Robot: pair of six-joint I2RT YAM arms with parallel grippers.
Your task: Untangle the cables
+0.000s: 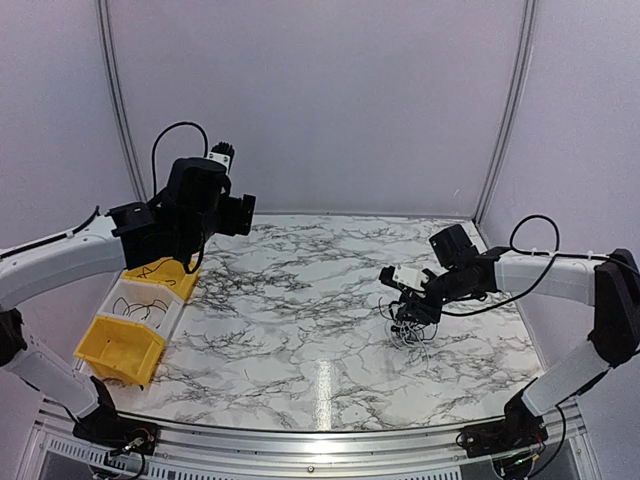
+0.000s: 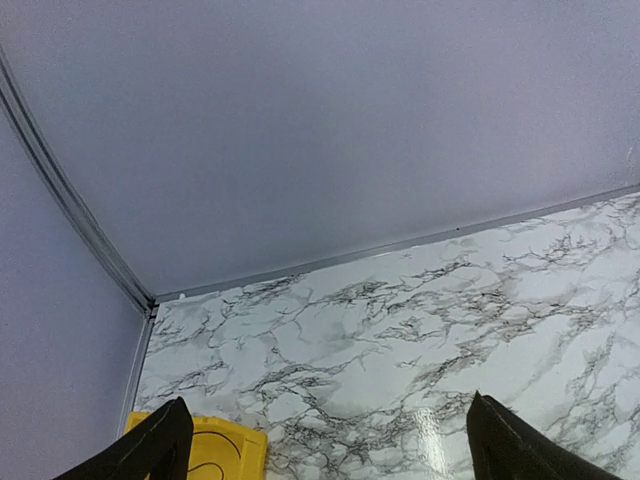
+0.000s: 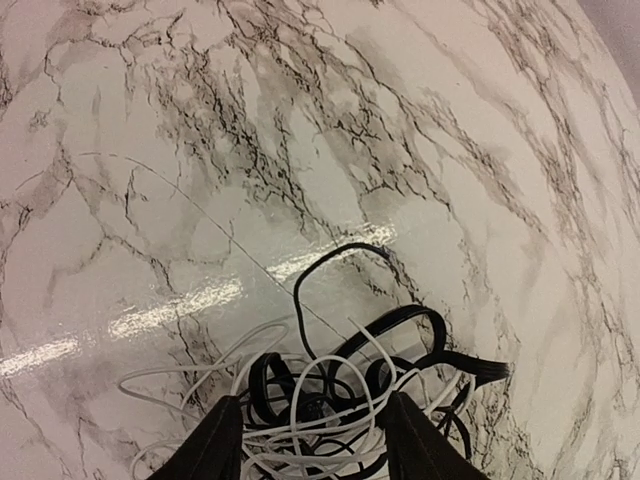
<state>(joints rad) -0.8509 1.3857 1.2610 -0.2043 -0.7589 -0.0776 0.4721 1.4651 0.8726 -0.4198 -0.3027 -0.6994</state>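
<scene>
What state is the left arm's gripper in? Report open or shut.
Open. In the left wrist view its fingers stand far apart at the frame's bottom corners, nothing between them.

Lab test booth (plain walls (image 1: 320,100), marble-print table (image 1: 300,330))

Two arms work over one marbled worktop (image 1: 300,330), each with one gripper: the left gripper (image 1: 238,213) and the right gripper (image 1: 405,318). One clump of cables (image 3: 340,390) lies between the right gripper's fingers; its separate strands cannot be counted. Below the left gripper sit three bins: two yellow bins (image 1: 118,348) and one white bin (image 1: 140,305) between them.
</scene>
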